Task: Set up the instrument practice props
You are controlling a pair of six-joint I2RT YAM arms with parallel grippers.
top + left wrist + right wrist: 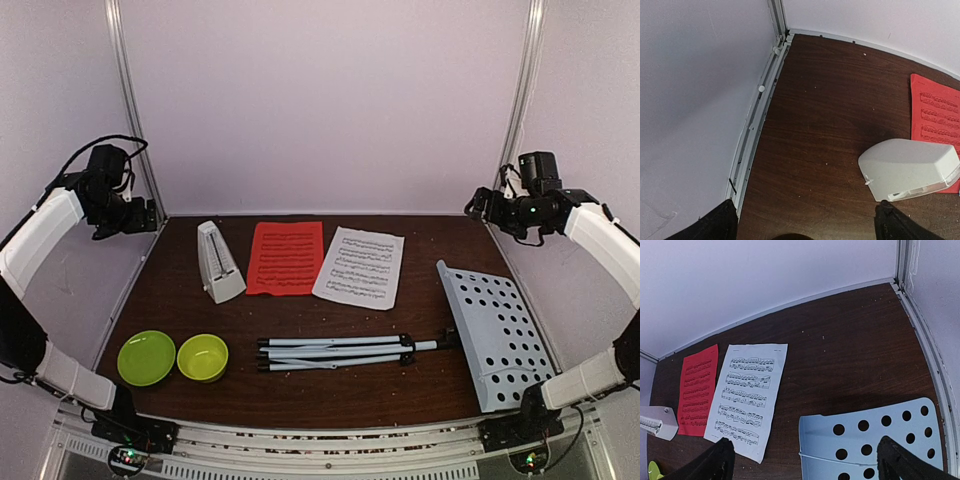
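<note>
Both arms are raised at the far corners and hold nothing: the left fingers (715, 224) stand wide apart above the left rear of the tabletop (300, 320), and the right fingers (715, 462) stand equally wide apart above the right rear. The music stand lies in two parts along the near half. Its folded tripod (335, 352) rests on its side near the middle, with the thin end reaching toward the perforated desk (495, 330), which lies on the right side near the right arm's base. We cannot tell whether the two are joined. Behind the tripod, the red music sheet (286, 257) and the white music sheet (360, 266) lie flat just beside each other, red on the left, with the white sheet overlapping the red one's near right corner. The whitish metronome (217, 262) sits just left of the red sheet; from the left wrist view its edge overlaps the sheet, and we cannot say whether they touch. A lime-green plate and a bowl sit side by side at the near left, well apart from the sheets.
</note>
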